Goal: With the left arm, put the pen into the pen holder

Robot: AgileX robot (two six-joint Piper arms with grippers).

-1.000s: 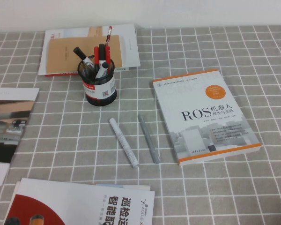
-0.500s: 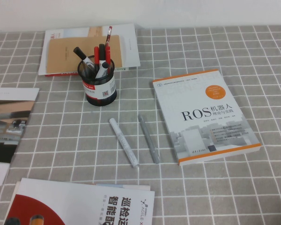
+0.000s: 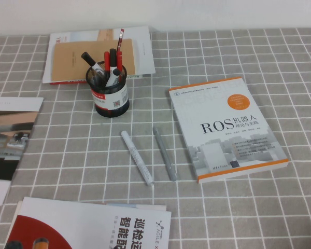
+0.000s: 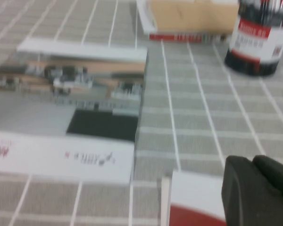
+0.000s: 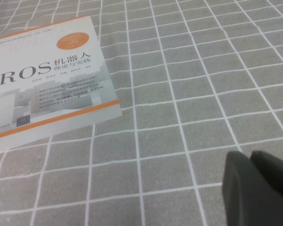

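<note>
High view: we see the pen (image 3: 137,157) lying flat just before the pen holder (image 3: 112,97), untouched | left gripper (image 4: 257,190) out of view, grip unreadable | right gripper (image 5: 257,186) parked, grip unreadable.

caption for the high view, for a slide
White pen lies beside a grey pen, near the pen holder and ROS book; no gripper in view.

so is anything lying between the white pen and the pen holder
Nothing visible: bare cloth separates the white pen from the pen holder. The grey pen lies beside it, apart. Left gripper and right gripper hover elsewhere.
</note>
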